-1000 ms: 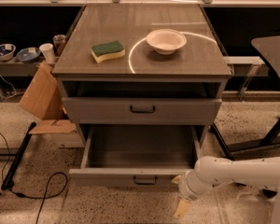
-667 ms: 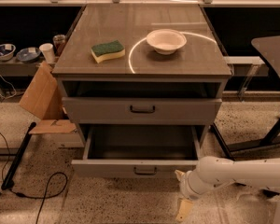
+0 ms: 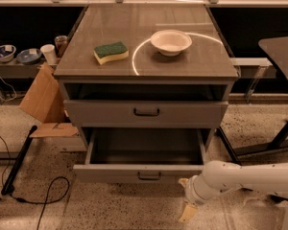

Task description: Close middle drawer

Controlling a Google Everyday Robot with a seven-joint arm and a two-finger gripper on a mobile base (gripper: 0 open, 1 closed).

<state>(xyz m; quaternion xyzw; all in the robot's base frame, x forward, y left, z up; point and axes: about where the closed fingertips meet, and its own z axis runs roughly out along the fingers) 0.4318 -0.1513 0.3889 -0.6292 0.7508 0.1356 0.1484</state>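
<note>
Gripper (image 3: pixel 185 198) sits low in view at about 5 o'clock and holds nothing. Cream fingers (image 3: pixel 188 212) are spread apart, the upper tip just beside the right end of the drawer front; contact unclear. White arm runs off toward 3 o'clock.

Middle drawer (image 3: pixel 110 173) is pulled well out at the 6 o'clock side of the cabinet (image 3: pixel 197 63), below the taller-fronted drawer (image 3: pixel 192 114).

Judgement: rigid sheet metal, probably light, should slide on runners. No grasp needed. Push flat on the front panel near the bar handle (image 3: pixel 149 176). A shove at the corner may rack it.
</note>
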